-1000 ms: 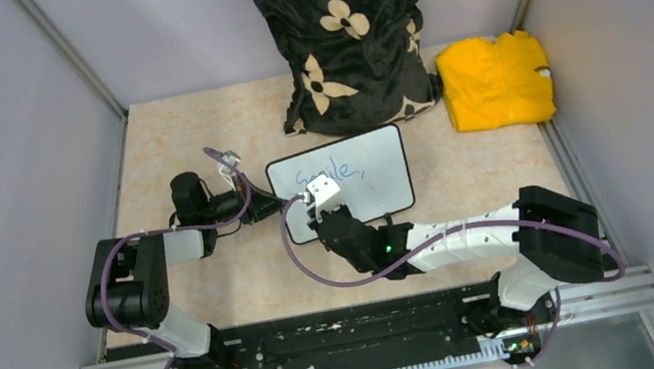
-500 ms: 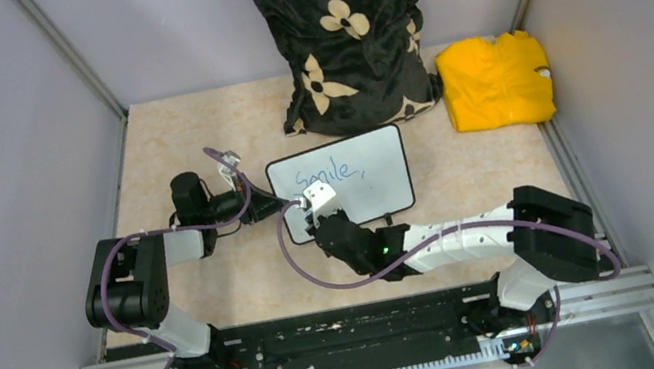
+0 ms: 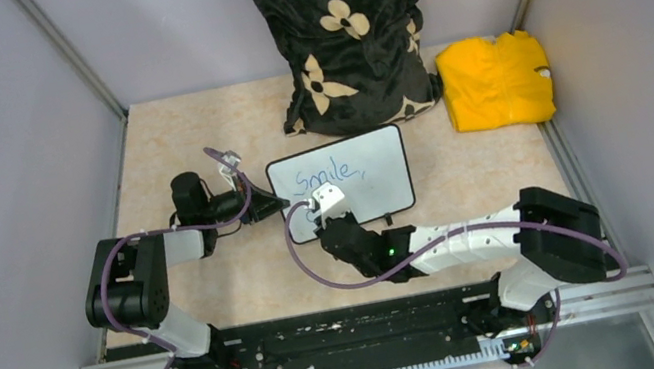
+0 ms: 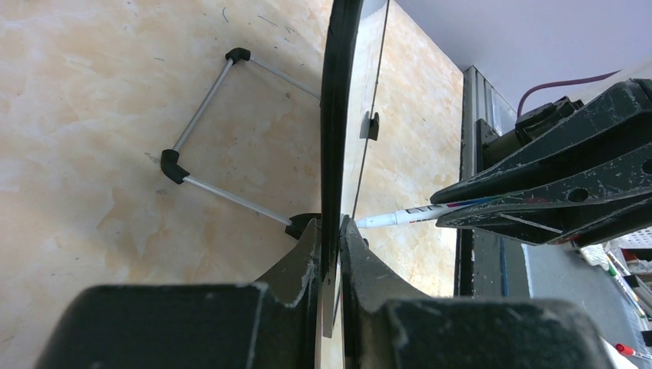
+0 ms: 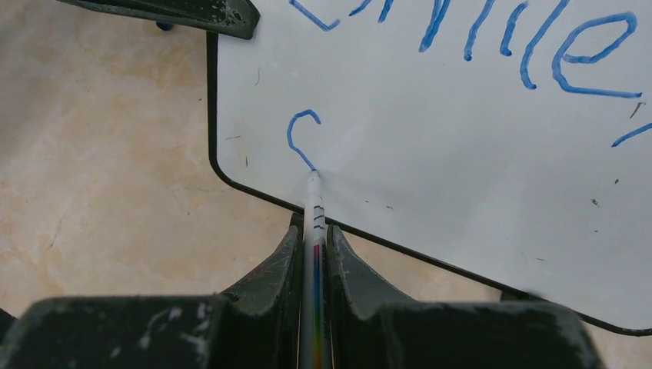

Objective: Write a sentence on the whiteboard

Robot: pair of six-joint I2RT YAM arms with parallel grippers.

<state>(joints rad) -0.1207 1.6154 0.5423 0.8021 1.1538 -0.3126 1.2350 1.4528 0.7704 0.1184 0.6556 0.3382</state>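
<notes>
Blue ink has grown since a second ago: under the word "Smile," of the sentence [image 3: 326, 174], a small hooked stroke [image 5: 301, 134] now starts a second line near the lower left corner of the whiteboard [image 3: 375, 181]. The right gripper [image 5: 314, 244] sits slightly lower over the board than before. The board itself has not shifted.

The right wrist view best shows that hook, and the marker [image 5: 314, 204] pinched between narrow jaws with its tip touching the white face at the stroke's end. Only the left wrist view shows the board edge-on, the left gripper [image 4: 332, 231] clamped on its left edge, and a wire stand [image 4: 201, 134] behind the board's back.

From above, the left arm [image 3: 132, 280] folds back and reaches to the board's left edge. The right arm [image 3: 460, 240] stretches low from the board's near right.
</notes>
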